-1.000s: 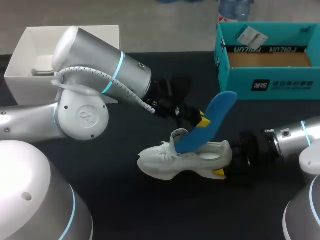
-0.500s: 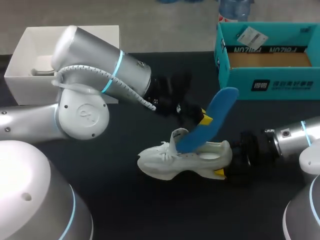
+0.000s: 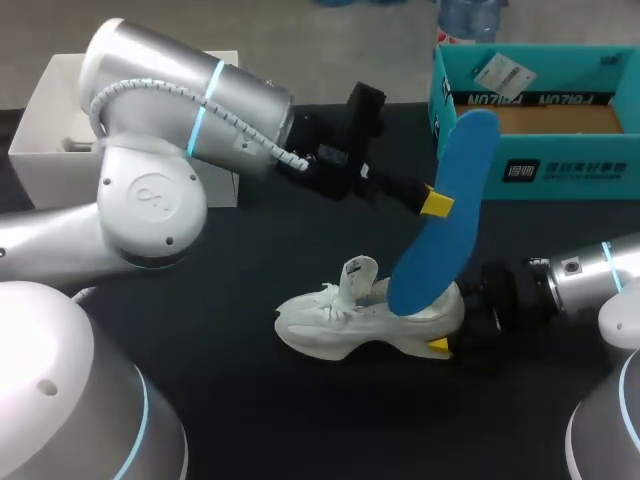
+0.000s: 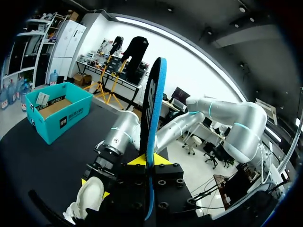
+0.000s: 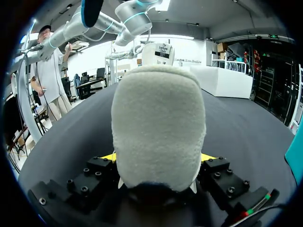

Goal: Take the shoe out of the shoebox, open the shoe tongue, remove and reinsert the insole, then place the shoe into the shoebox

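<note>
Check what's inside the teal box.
Bare brown floor and a white tag at the back left. The near wall and the insole tip hide the rest.

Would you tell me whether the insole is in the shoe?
Fully out: left gripper holds insole raised, lower end clear above the shoe.

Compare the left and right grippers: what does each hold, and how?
The left gripper pinches the blue insole across its flat faces, about mid-length. The right gripper clamps the white shoe at the heel. The left gripper is high above the black table, with the insole steeply on end and its lower end in the air above the shoe. The right gripper sits low, level with the shoe on the table. Both are shut on what they hold.
</note>
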You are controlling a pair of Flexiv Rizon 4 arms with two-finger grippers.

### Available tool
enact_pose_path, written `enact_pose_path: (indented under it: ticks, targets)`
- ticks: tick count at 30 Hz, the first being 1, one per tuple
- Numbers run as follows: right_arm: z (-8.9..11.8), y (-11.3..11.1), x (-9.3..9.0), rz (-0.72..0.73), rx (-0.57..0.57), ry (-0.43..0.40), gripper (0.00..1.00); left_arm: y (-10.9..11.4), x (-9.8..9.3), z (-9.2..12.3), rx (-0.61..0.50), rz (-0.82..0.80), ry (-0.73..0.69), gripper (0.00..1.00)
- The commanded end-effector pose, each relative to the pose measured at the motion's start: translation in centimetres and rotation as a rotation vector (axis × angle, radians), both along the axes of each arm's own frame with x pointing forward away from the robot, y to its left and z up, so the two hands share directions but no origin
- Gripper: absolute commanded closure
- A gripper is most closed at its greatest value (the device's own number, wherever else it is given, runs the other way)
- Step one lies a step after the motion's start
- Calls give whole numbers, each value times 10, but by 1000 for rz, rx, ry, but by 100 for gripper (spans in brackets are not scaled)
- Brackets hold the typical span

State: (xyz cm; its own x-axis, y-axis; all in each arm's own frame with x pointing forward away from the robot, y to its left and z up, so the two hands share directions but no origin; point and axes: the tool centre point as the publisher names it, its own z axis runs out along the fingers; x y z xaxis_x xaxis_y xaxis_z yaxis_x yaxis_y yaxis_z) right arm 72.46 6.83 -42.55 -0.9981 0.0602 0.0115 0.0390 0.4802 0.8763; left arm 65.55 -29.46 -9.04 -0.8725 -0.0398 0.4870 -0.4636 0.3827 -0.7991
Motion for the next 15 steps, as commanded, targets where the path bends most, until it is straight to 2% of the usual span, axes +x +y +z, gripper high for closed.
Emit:
enact_pose_path:
  ticks: [1,8,15]
  targets:
    - [0,1,-1,-1,-4,1,100,23,-13,15,-74,-1,63,100]
    - [0,1,-1,-1,-4,1,100,40,-32,46,-166,-42,147,100]
    - [0,1,-1,-1,-4,1,100,57,-46,70,-198,-86,183,100]
